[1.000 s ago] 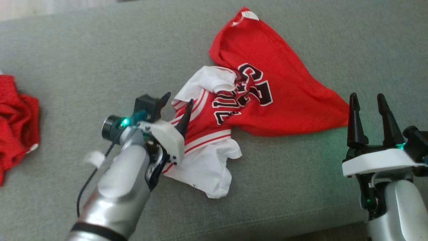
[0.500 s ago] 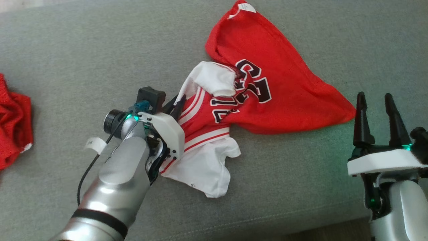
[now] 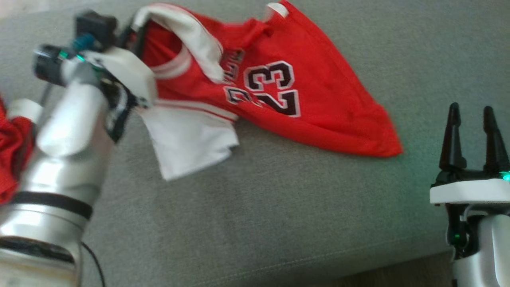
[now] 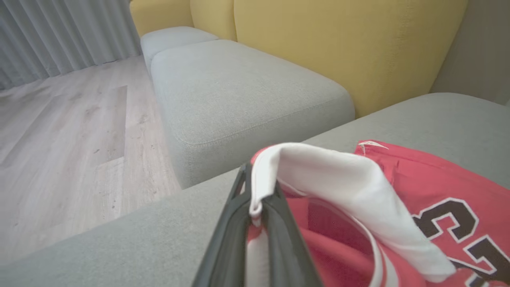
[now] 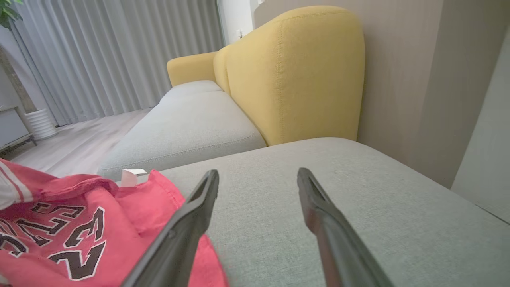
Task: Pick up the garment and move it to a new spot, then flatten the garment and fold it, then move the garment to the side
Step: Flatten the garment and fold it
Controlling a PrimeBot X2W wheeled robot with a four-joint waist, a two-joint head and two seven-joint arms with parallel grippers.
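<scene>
The garment [image 3: 303, 99] is a red jersey with white sleeves and a black "23", lying crumpled on the grey sofa cushion [image 3: 279, 207]. My left gripper [image 3: 133, 36] sits at the upper left of the head view, shut on the white sleeve trim and holding that edge raised above the cushion. In the left wrist view the dark fingers [image 4: 279, 231] pinch the white trim, and the garment [image 4: 418, 187] drapes away to the right. My right gripper [image 3: 472, 115] stands open at the right, apart from the garment's red corner. Its own gripper [image 5: 258, 173] points over bare cushion, with the garment [image 5: 79, 223] to its left.
A second crumpled red cloth [image 3: 12, 151] lies at the left edge, partly behind my left forearm. The cushion's front edge [image 3: 318, 263] runs along the bottom. A yellow backrest [image 5: 295, 75], another grey seat [image 4: 239, 87] and wooden floor [image 4: 63, 135] lie beyond.
My left gripper shut on the white sleeve trim, then rose and moved far up and left, dragging the jersey and stretching it out. The head view has shifted slightly. The right gripper stays open.
</scene>
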